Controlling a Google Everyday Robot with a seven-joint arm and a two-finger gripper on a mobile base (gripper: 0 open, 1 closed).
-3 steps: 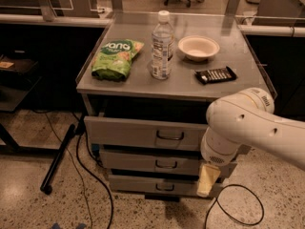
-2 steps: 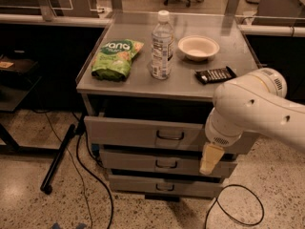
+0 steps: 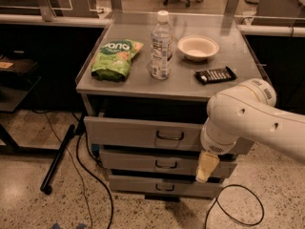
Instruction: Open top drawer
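The top drawer (image 3: 138, 132) is the widest grey metal front, just under the table top, with a small wire loop handle (image 3: 170, 136) at its centre. A dark gap shows above it. My white arm (image 3: 248, 118) comes in from the right and covers the drawer's right end. My gripper (image 3: 207, 167) hangs below the arm, pale yellow, in front of the right part of the middle drawer (image 3: 157, 163). It is to the right of and below the top handle and is not touching it.
On the grey table top (image 3: 143, 82) lie a green snack bag (image 3: 116, 58), a water bottle (image 3: 161, 46), a white bowl (image 3: 198, 47) and a dark bar (image 3: 215, 75). The bottom drawer (image 3: 157, 186) is below. Cables (image 3: 81, 175) and a black rod (image 3: 57, 161) lie on the floor at left.
My arm and gripper have risen a little, from in front of the bottom drawer to in front of the middle one. The drawers have not moved.
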